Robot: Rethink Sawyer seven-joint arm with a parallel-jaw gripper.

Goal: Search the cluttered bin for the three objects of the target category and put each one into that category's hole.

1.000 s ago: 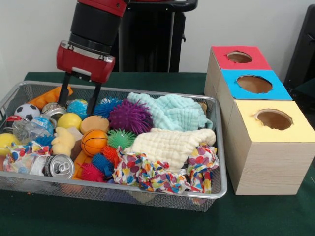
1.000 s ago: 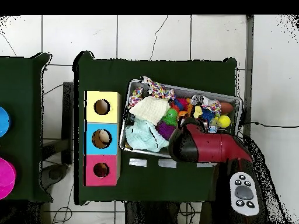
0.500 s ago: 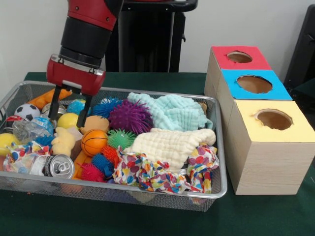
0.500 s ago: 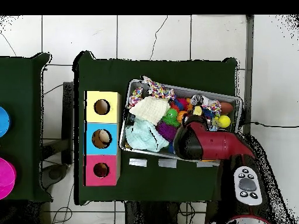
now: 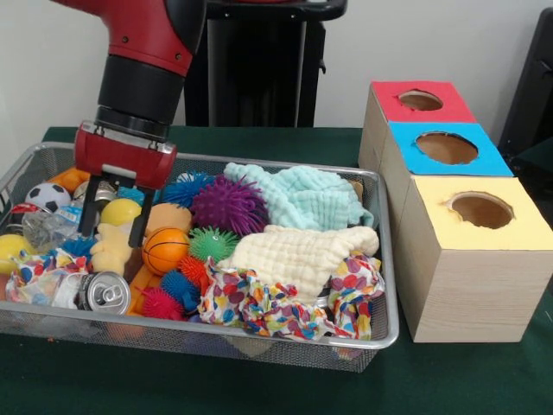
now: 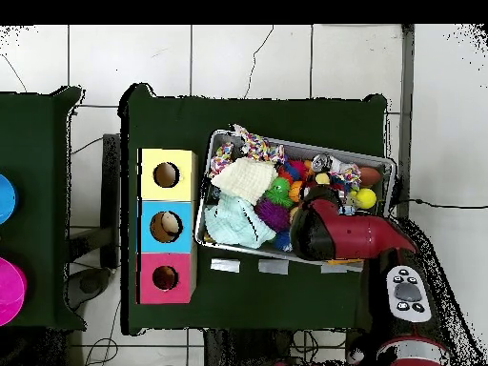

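Note:
The silver mesh bin (image 5: 385,259) is full of clutter; it also shows in the overhead view (image 6: 297,146). My gripper (image 5: 112,226) is open and low in the bin's left part. Its fingers (image 5: 138,226) straddle the top of the pale yellow plush (image 5: 110,251), with a yellow ball (image 5: 121,210) between them. A tan-orange plush (image 5: 169,216) lies just right of the fingers. An orange thing (image 5: 67,179) shows at the back left corner, its stripes hidden. The red-surround hole (image 5: 421,99) is on the farthest box, also seen from overhead (image 6: 165,277). In the overhead view my arm (image 6: 343,236) hides the gripper.
An orange basketball (image 5: 164,251), spiky balls such as the purple one (image 5: 229,205), a can (image 5: 104,292), a soccer ball (image 5: 47,196) and mint (image 5: 302,194), cream (image 5: 298,255) and patterned (image 5: 276,307) cloths fill the bin. Blue (image 5: 447,148) and yellow (image 5: 480,210) holes are nearer.
The gripper has moved toward the front view's left and come down into the bin, from above the back rim to around the pale yellow plush. It stays open.

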